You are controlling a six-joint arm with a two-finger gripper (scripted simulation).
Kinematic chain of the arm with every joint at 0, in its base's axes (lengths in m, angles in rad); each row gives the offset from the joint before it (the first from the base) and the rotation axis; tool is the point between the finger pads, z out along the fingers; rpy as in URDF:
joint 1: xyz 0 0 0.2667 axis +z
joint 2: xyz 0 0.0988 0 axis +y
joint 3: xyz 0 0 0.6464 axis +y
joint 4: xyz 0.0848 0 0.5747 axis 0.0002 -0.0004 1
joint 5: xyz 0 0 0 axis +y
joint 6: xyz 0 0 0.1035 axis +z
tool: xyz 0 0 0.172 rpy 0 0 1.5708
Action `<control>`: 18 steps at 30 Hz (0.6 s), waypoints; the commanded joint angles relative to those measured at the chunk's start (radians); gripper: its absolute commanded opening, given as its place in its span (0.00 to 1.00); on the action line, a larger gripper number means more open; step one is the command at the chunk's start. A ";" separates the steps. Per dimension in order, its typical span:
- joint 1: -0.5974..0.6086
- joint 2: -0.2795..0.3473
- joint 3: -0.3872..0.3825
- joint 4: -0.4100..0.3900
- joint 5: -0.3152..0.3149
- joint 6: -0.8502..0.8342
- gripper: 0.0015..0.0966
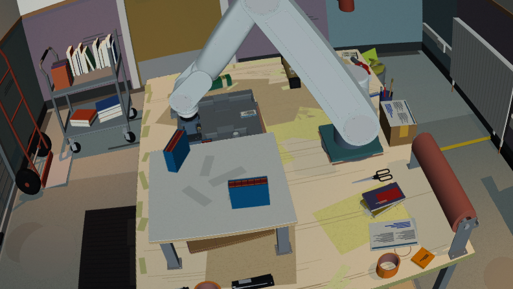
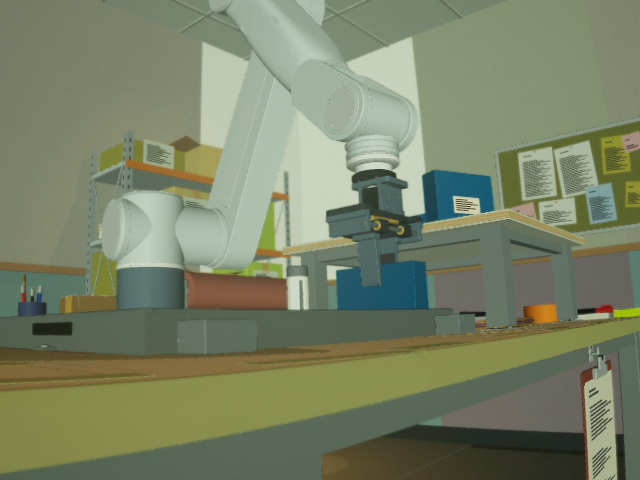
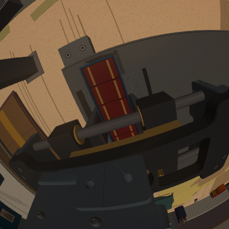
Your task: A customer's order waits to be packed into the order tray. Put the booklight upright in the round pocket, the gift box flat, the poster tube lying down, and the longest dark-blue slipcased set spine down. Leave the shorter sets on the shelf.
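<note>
A dark-blue slipcased set point(image 2: 382, 285) with red book edges point(image 3: 109, 97) stands on edge in the grey order tray point(image 1: 226, 115), at the tray's corner nearest the shelf point(image 1: 219, 183). A shorter blue set point(image 1: 248, 191) stands upright on the shelf top. Another blue set point(image 1: 176, 150) stands tilted at the shelf's back left corner. A white-and-grey cylinder point(image 2: 297, 287) stands upright in the tray. My gripper point(image 2: 373, 279) reaches straight down over the set in the tray and is closed around it.
The shelf's back edge point(image 2: 413, 230) and its grey legs stand right beside my gripper. The arm's base point(image 1: 350, 143) sits right of the tray. A brown paper roll point(image 1: 443, 181), scissors point(image 1: 375, 177) and books point(image 1: 382, 198) lie on the table's right side.
</note>
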 commanded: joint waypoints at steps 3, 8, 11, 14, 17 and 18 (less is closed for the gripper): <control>0.000 -0.001 -0.001 0.000 0.000 0.000 0.03; 0.000 -0.001 -0.001 0.000 0.000 0.000 0.13; 0.000 -0.001 -0.001 0.000 0.000 0.000 0.20; 0.000 -0.001 -0.001 0.000 0.000 0.000 0.26; 0.000 -0.001 -0.001 0.000 0.000 0.000 0.32; 0.000 -0.001 0.000 0.000 0.000 0.000 0.35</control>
